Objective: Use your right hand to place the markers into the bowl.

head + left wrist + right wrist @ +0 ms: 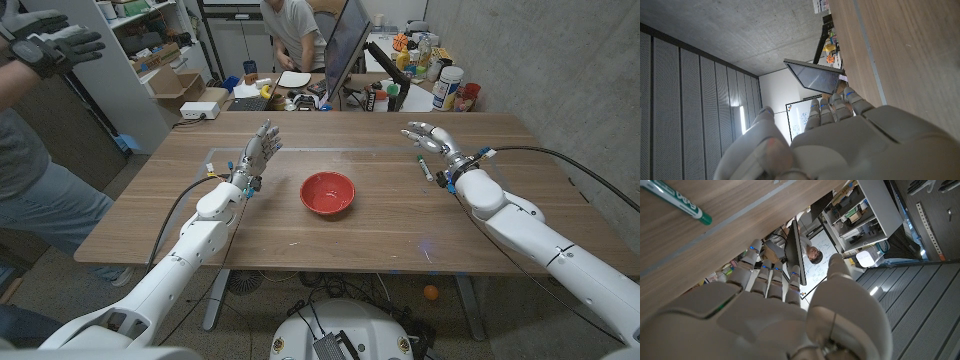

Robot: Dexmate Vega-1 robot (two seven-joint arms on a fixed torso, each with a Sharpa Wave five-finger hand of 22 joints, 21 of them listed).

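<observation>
Nothing is in the red bowl (pixel 328 192) yet. A green-capped marker (pixel 424 167) lies on the bench (pixel 300 250) just beside the right hand (pixel 432 141), which holds nothing, fingers spread. The left hand (pixel 256 155) waits open, well apart.

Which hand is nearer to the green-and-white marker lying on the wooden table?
Right. The right hand stands open directly beside the green-and-white marker, its fingers reaching past it. The left hand waits open across the table, beyond the round red bowl.
</observation>
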